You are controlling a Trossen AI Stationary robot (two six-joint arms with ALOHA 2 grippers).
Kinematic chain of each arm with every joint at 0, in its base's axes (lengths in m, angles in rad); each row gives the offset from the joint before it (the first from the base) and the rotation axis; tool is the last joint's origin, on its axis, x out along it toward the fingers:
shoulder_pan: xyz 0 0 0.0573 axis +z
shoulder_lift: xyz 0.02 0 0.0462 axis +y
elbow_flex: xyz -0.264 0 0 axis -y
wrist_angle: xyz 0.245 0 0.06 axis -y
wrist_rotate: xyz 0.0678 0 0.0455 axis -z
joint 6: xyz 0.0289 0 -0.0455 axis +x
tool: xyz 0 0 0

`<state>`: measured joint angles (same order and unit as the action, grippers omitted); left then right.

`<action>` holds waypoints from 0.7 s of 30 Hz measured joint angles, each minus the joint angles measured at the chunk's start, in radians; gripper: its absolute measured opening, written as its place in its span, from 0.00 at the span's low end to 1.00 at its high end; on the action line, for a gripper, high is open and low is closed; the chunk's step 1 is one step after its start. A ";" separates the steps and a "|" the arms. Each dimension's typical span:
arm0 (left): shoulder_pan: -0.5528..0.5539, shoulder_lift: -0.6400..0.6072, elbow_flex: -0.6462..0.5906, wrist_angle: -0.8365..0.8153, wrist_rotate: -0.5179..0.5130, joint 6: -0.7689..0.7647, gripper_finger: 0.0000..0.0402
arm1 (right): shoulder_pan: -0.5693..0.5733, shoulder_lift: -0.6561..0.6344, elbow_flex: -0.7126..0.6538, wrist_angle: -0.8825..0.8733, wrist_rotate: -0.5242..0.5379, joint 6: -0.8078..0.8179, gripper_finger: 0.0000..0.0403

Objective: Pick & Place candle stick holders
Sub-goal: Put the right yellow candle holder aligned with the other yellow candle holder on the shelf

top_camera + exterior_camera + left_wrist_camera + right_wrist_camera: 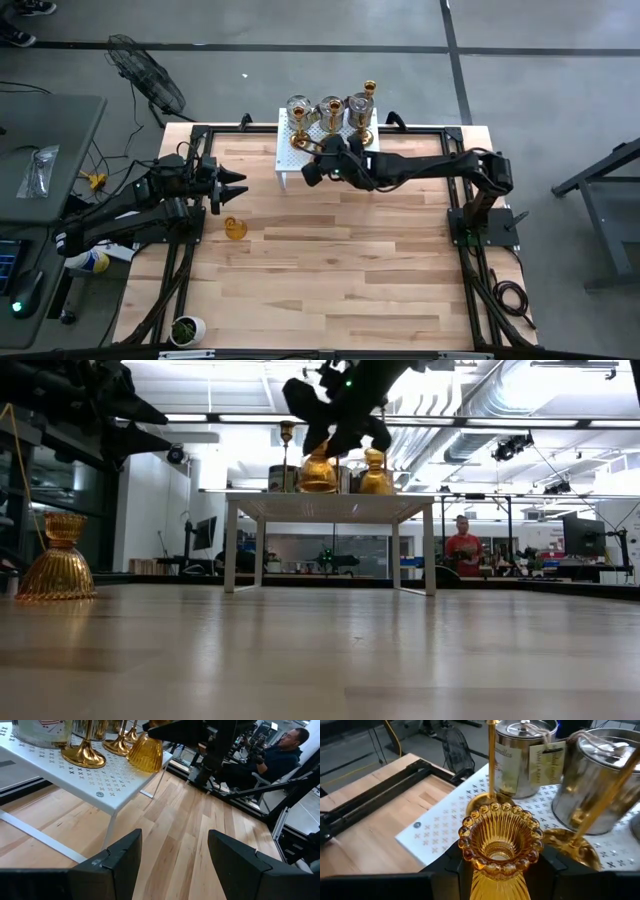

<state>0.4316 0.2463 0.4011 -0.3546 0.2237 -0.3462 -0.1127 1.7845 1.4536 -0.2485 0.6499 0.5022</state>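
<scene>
Starting at the left of the high view, the left gripper [240,186] hangs over the table's left edge with its jaws spread and nothing between them; its wrist view shows the two dark fingers [122,857] apart over bare wood. Just in front of it an amber cup [235,228] rests alone on the table [350,280], upright in the low view, and a potted plant [187,328] sits at the near left corner. Further right, the white stand [290,160] at the far edge carries the rest of the holders: silver-grey cans and gold stems, one tall gold stick [368,95] among them. The right gripper [318,165] is over the stand's near left part, pinching a second amber cup [500,840] by its ribbed body, rim toward the wrist camera. By my reckoning the task is late: one cup sits on the wood, one is being set on the stand, the others are already there. Room is ample across the table's middle and right; the tight spot is the crowded stand, where gold bases stand close beside the held cup.
</scene>
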 joint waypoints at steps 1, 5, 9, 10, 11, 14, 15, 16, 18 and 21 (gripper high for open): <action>0.000 0.000 0.000 0.000 0.000 0.000 0.56 | 0.000 0.006 0.000 0.009 0.006 0.001 0.31; 0.000 0.000 0.000 0.000 0.000 0.000 0.56 | -0.006 0.009 0.000 0.015 0.027 0.020 0.30; 0.000 0.000 0.000 0.000 0.000 0.000 0.56 | -0.009 0.009 -0.001 0.009 0.033 0.018 0.31; 0.000 0.000 0.000 0.000 0.000 0.000 0.56 | -0.009 0.009 -0.001 0.009 0.033 0.018 0.31; 0.000 0.000 0.000 0.000 0.000 0.000 0.56 | -0.009 0.009 -0.001 0.010 0.033 0.018 0.31; 0.000 0.000 0.000 0.000 0.000 0.000 0.56 | -0.008 0.009 -0.001 0.005 0.032 0.018 0.31; 0.000 0.000 0.000 0.000 0.000 0.000 0.56 | -0.008 0.009 -0.001 0.003 0.032 0.018 0.31; 0.000 0.000 0.000 0.000 0.000 0.000 0.56 | -0.008 0.009 -0.001 0.002 0.032 0.018 0.31; 0.000 0.000 0.000 0.000 0.000 0.000 0.56 | -0.008 0.009 -0.001 -0.008 0.032 0.023 0.32; 0.000 0.000 0.000 0.000 0.000 0.000 0.56 | -0.008 0.009 -0.002 -0.023 0.032 0.048 0.32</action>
<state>0.4316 0.2465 0.4011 -0.3542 0.2236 -0.3462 -0.1207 1.7931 1.4521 -0.2718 0.6821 0.5502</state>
